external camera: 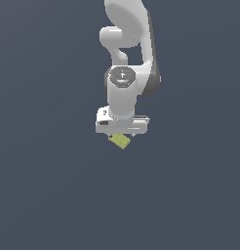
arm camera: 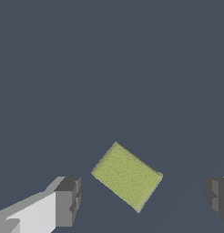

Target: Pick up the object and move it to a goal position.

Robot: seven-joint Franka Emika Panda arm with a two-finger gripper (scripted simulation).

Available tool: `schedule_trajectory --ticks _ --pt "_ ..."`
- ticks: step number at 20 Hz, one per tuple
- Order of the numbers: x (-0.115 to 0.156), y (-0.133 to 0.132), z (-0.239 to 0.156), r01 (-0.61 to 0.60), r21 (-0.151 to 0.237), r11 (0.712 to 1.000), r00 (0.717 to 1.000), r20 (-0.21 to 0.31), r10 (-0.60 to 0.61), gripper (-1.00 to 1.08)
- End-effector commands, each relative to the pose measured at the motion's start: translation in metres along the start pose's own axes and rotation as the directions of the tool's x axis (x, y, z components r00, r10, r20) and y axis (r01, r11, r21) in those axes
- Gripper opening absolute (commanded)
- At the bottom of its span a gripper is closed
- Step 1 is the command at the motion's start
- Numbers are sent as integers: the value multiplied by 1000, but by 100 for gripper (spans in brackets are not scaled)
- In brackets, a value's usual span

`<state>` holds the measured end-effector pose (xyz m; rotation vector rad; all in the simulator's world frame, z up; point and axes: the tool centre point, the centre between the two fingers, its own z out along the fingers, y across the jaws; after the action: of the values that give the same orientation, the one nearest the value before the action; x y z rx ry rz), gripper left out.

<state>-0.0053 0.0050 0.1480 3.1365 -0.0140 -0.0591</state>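
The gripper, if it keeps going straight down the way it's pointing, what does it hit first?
Most likely the yellow-green block: it lies between the open gripper fingers, untouched, so they would probably straddle it and meet the floor. Depth is unclear.

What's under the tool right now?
The yellow-green block lies on the dark floor between the open tool fingers, untouched. In the exterior view the tool covers part of the block.

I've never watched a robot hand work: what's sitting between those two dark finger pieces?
In the wrist view, the yellow-green block lies between the open gripper's fingers, touching neither.
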Motion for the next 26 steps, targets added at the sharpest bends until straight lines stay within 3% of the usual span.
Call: schedule_trajectory --ticks 1,14,26 --pt "0 0 0 0 0 1000 1000 0 0 100" --pt "6 19 -10 -61 27 998 998 -17 61 100" --pt "-1 19 5 63 16 998 998 -20 -63 100"
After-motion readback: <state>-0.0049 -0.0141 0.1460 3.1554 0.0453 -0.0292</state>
